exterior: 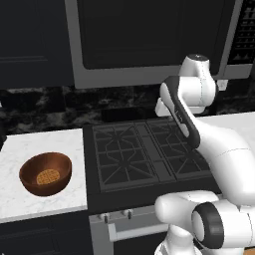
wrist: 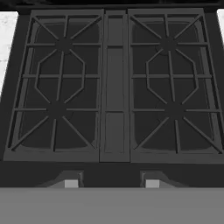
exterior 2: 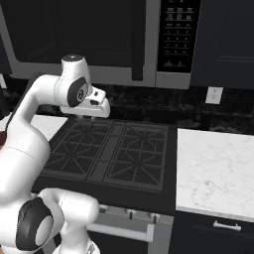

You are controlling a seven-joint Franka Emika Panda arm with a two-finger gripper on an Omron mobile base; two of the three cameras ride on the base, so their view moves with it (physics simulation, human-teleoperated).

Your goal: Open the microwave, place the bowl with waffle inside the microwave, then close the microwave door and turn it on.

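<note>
One arm bent high over the stove (exterior: 144, 154), claw (wrist: 108, 183) spread, facing down, bowl (exterior: 46, 174) well left.

The robot arm (exterior: 209, 144) is glossy white all over, built from fat rounded tube sections that swell at each joint. Dark charcoal rings and bands mark the joints: one round black collar with a grey centre sits at about five o'clock in the left base view, and a long dark stripe runs along the upper link. The round cap on top is dark charcoal. Its tool (wrist: 111, 181) ends in two small dark tips with light square pads.
</note>
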